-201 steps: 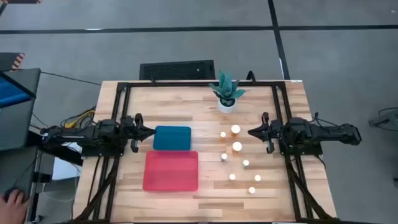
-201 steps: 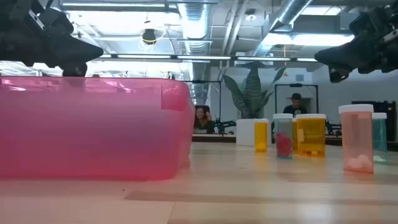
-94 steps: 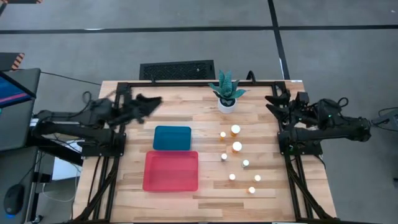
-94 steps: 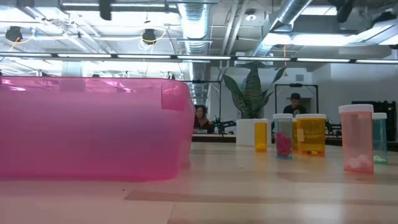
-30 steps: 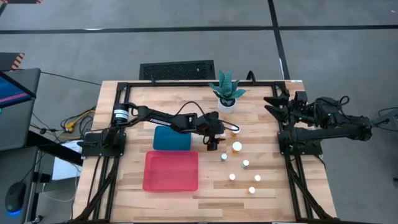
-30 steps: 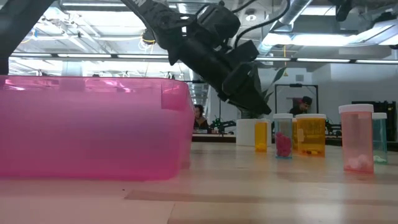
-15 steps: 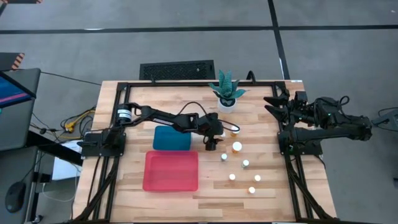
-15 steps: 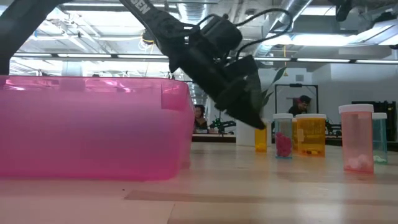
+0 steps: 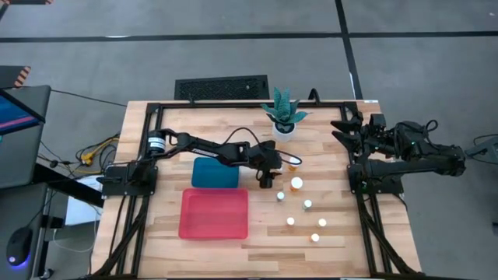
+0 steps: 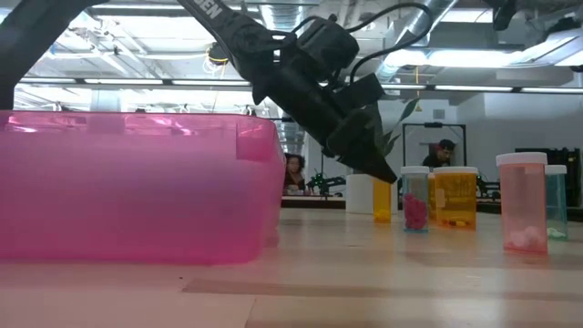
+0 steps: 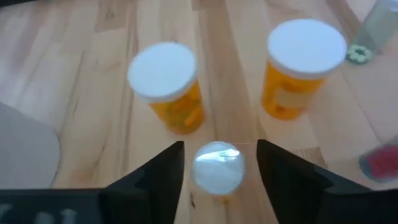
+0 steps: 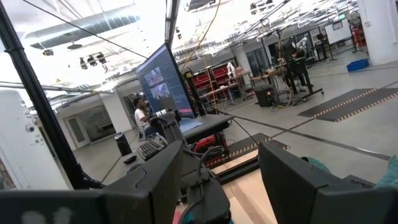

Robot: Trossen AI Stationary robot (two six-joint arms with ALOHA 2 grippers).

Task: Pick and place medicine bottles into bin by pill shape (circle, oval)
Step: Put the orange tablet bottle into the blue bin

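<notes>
carefully now: the left hand [image 11: 217, 163] hangs over a small white-capped bottle [image 11: 217, 168], which stands on the worktop [image 11: 81, 68] between the fingers [image 11: 163, 168]; the jaws stand apart on either side of its cap, and i cannot tell if they touch it. the bottle is tiny, so an off-centre squeeze could tip it or knock it into the two orange bottles [image 11: 166, 87] just beyond. seen from above, the hand sits just beside the blue bin [image 9: 215, 172], on its far side from the left arm's base. the right hand [image 9: 342, 129] waits spread apart at the worktop's edge, well away from that bin.
</notes>
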